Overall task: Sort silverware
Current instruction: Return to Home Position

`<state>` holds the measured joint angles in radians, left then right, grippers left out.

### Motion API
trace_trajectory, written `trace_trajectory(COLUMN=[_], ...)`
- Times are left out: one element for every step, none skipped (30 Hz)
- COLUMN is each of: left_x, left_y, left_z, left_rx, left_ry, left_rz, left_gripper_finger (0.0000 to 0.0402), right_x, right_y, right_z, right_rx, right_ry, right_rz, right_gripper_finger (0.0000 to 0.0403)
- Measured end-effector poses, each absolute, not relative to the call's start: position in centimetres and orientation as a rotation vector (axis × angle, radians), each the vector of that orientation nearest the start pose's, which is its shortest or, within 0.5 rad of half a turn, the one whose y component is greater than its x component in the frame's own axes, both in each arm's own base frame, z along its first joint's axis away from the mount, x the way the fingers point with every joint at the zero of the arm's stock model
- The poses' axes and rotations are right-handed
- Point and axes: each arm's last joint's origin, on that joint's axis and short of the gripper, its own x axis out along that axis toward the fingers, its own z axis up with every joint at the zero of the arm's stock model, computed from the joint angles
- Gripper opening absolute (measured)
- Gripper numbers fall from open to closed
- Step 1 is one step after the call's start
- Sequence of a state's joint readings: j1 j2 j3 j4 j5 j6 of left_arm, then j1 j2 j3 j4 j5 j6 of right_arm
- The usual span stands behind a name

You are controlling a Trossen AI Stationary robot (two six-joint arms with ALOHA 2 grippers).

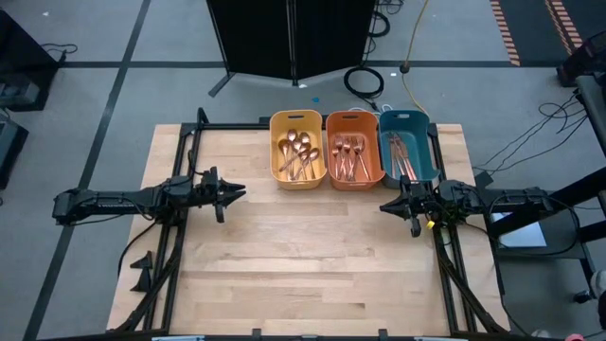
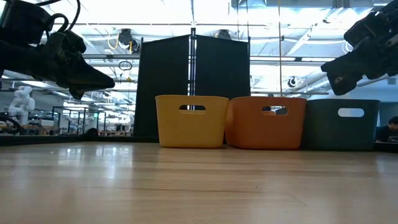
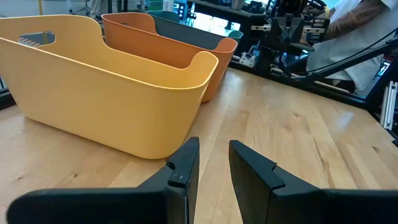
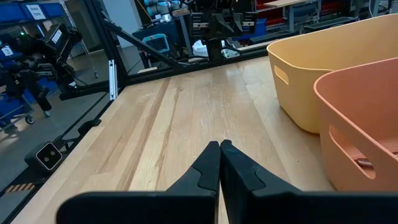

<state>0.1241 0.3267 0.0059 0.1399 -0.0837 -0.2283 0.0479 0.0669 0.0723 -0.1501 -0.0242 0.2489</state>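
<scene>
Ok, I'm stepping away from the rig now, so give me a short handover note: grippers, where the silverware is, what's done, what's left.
Left gripper: slightly open, empty, over the wooden table, left side.
Right gripper: shut, empty, right side near the teal plastic bin.
Copper spoons lie in the yellow plastic bin, what look like copper forks in the orange plastic bin, slender copper pieces, likely knives, in the teal bin.
Done: all silverware in view is binned.
Left: probably nothing but parking the arms.
</scene>
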Motion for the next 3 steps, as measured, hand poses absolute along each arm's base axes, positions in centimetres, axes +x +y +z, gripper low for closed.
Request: trace_trajectory(left_x=[11.52, 11.52, 11.52], left_y=[1.68, 1.68, 1.68], left_z=[15.06, 15.05, 15.06], left_rx=[-0.231, -0.231, -0.231], left_ry=[0.157, 0.157, 0.156], left_rz=[0.227, 0.227, 0.227], left_gripper_finger=[0.0083, 0.0083, 0.0083], right_x=[9.68, 9.68, 9.68], right_y=[0.53, 0.53, 0.53], right_z=[16.85, 16.85, 16.85], right_rx=[0.247, 0.247, 0.247], right_ry=[0.153, 0.153, 0.153], right_rz=[0.054, 0.054, 0.053], right_gripper_finger=[0.0, 0.0, 0.0])
